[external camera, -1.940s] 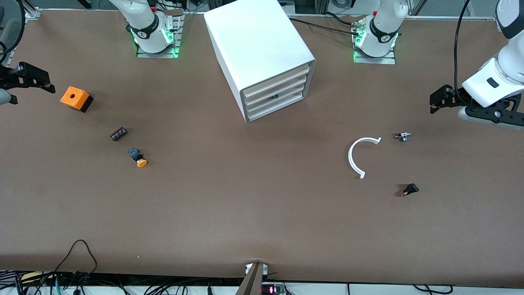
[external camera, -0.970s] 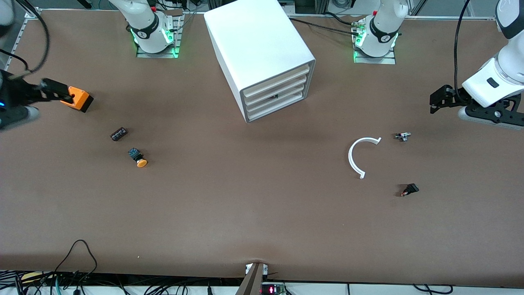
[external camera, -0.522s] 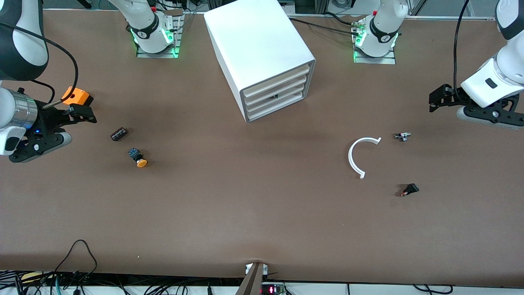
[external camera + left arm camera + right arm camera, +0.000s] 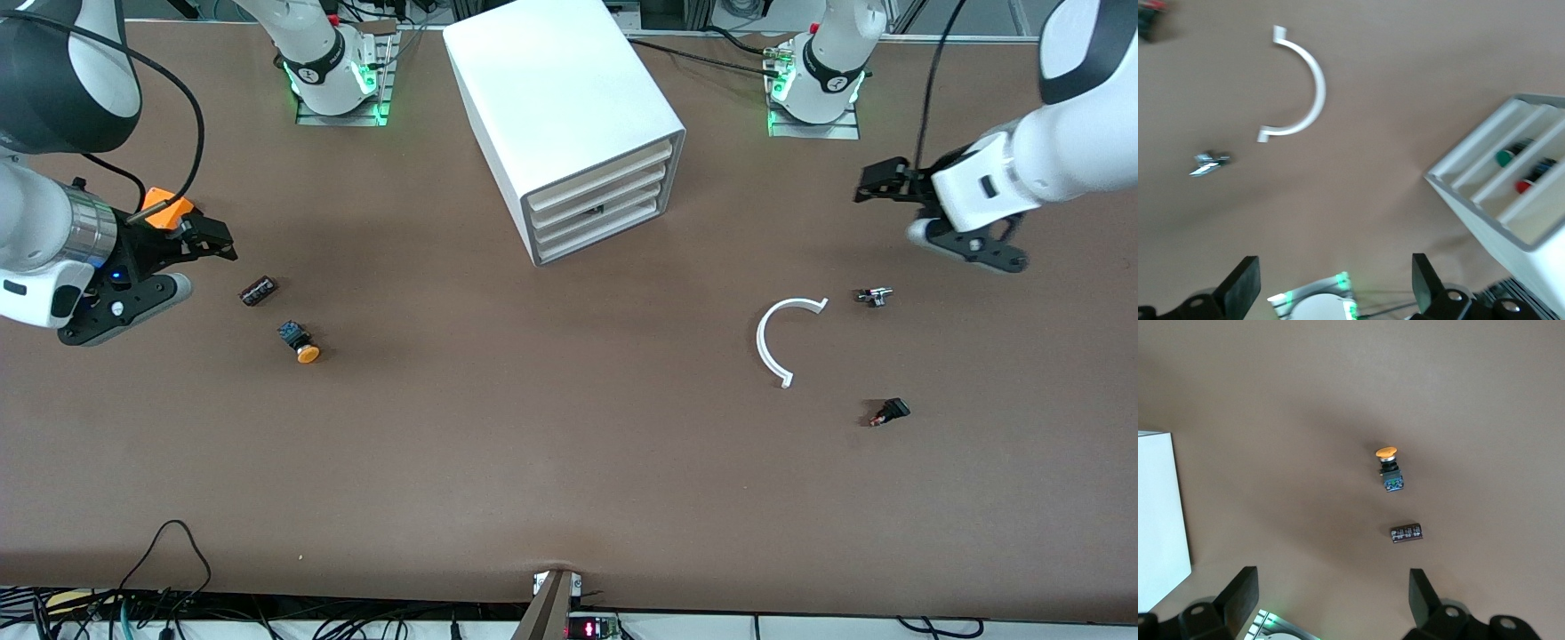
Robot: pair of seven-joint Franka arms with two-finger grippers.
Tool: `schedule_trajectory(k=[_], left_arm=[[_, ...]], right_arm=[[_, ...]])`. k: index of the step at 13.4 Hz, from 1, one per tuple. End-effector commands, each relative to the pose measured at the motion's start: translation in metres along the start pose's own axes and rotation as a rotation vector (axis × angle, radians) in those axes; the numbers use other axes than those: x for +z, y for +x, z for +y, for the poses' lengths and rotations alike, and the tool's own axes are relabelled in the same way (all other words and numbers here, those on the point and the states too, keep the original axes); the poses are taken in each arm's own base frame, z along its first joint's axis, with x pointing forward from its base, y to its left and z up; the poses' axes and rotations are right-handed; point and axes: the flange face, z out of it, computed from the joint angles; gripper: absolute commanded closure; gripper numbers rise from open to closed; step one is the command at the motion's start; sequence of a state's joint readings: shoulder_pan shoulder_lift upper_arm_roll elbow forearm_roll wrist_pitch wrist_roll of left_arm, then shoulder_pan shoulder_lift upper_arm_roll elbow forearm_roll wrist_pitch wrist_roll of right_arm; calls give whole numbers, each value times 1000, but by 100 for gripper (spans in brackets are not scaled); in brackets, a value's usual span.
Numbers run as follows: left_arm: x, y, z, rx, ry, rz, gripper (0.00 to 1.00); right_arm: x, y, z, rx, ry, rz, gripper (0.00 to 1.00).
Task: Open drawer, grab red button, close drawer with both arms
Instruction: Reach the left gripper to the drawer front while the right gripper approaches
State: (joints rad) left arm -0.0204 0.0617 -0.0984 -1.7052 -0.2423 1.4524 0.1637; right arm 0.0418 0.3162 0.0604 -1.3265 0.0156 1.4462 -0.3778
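I am looking at a brown table (image 4: 533,462) on which a white drawer cabinet (image 4: 569,116) is standing between the two arm bases, its stacked drawers (image 4: 597,209) all sitting shut in the front view. Through the left wrist camera I am seeing into the cabinet's slots: the button (image 4: 1523,186) is lying inside one compartment, showing as a small round red cap on a dark short body, and a green-capped part (image 4: 1503,158) is lying in the neighbouring compartment; I cannot tell from these views which drawer level that is. The left gripper (image 4: 876,189) is hanging over bare table toward the left arm's end, with its fingers (image 4: 1245,283) spread wide and gripping nothing. The right gripper (image 4: 209,238) is hanging over the table toward the right arm's end, just beside an orange box (image 4: 169,206), and its fingers (image 4: 1241,590) are likewise standing fully apart and empty. Near it a small dark cylindrical part (image 4: 258,291) and a yellow-capped button (image 4: 300,343) are lying on the table, the latter nearer to the front camera. Toward the left arm's end a white curved piece (image 4: 809,305), a small metal part (image 4: 874,296) and a small black part (image 4: 891,412) are lying well apart from one another.
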Motion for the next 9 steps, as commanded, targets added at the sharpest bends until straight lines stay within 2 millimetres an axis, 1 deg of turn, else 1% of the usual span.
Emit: schedule_trajectory(k=[1,2,3,5,6,7,8,9], left_arm=[[38,27,27,112,-152,-74,0],[53,35,29,158,-215,-91,0],[73,49,28,195,-303,-109,0],[119,79,23,308,-517,-109,0],[138,90,22,357,-596,-97,0],[153,97,18,399,-636,-77,1],[169,100,18,428,-678,-63,3],[186,100,18,411,-732,-49,3]], right_arm=[[-5,-2,6,-10,-17,20,0],[-6,-2,7,-9,-17,23,0],[-6,-2,6,-10,-17,25,0],[-4,10,3,-32,-31,68,0],[-6,14,-1,-74,-40,89,0],[-5,20,-13,-133,-54,89,0],[-4,27,-26,-152,-59,93,0],[-2,34,-29,-155,-60,119,0]])
